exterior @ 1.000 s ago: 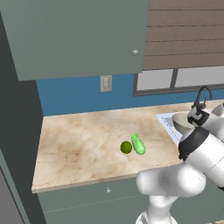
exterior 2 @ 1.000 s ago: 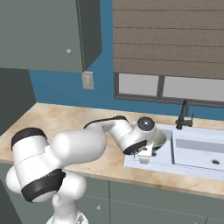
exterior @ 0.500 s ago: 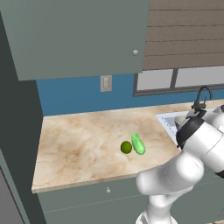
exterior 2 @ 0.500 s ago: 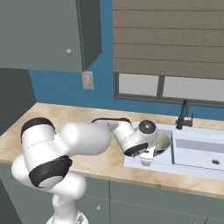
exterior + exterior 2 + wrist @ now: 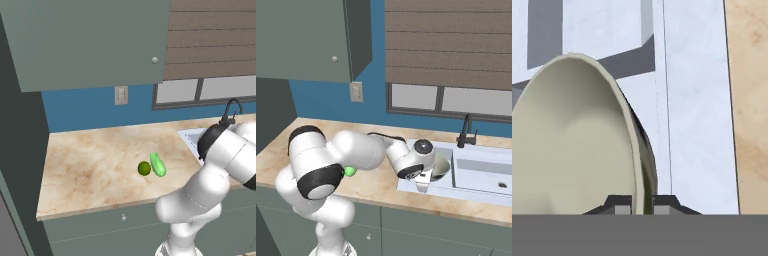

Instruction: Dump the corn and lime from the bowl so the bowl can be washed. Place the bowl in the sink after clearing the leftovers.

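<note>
The corn [image 5: 158,164] and the lime [image 5: 144,168] lie side by side on the marble counter, the lime to the left of the corn. The bowl [image 5: 572,140] is empty, and I hold it tilted on its edge. My gripper [image 5: 637,206] is shut on its pale rim, one fingertip on each side. From the right base, the bowl [image 5: 440,168] and gripper [image 5: 423,183] hang over the left ledge of the sink [image 5: 481,172], just left of the basin. A bit of the corn [image 5: 349,171] peeks from behind my arm.
The black faucet [image 5: 466,131] stands behind the sink, under the window. The counter [image 5: 95,165] stretches left to a dark wall panel. Wall cabinets [image 5: 85,40] hang above it. In the hand view, the counter [image 5: 752,100] borders the sink's pale ledge on the right.
My elbow has swung up and round while the hand carried the tilted bowl slightly toward the sink basin. The corn and lime have stayed put.
</note>
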Robot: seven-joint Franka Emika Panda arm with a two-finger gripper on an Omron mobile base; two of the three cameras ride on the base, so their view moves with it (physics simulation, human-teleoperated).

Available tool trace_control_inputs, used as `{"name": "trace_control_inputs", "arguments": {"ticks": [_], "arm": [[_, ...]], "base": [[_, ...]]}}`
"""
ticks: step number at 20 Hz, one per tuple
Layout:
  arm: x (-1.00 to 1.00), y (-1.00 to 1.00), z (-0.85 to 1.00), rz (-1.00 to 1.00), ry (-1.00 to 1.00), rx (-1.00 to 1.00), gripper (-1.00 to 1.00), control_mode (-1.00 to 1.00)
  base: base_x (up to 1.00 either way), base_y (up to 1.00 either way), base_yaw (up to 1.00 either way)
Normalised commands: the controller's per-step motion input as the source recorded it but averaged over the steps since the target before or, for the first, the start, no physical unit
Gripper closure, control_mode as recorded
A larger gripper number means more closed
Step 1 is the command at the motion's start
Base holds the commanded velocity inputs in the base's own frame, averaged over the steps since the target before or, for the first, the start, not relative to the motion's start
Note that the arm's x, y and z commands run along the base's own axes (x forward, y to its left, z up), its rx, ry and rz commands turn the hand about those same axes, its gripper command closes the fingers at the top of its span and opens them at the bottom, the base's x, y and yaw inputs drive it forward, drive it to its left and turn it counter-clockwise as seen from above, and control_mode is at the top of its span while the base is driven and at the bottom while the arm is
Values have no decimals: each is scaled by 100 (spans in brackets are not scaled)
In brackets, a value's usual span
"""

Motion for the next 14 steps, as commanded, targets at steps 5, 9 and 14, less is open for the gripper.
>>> {"name": "trace_control_inputs", "arguments": {"ticks": [5,9,14], "arm": [[41,0,-9,0,0,0,100,-100],[36,0,-21,0,0,-1,100,-100],[0,0,-39,0,3,0,100,-100]], "base": [[0,0,0],[0,0,0],[0,0,0]]}}
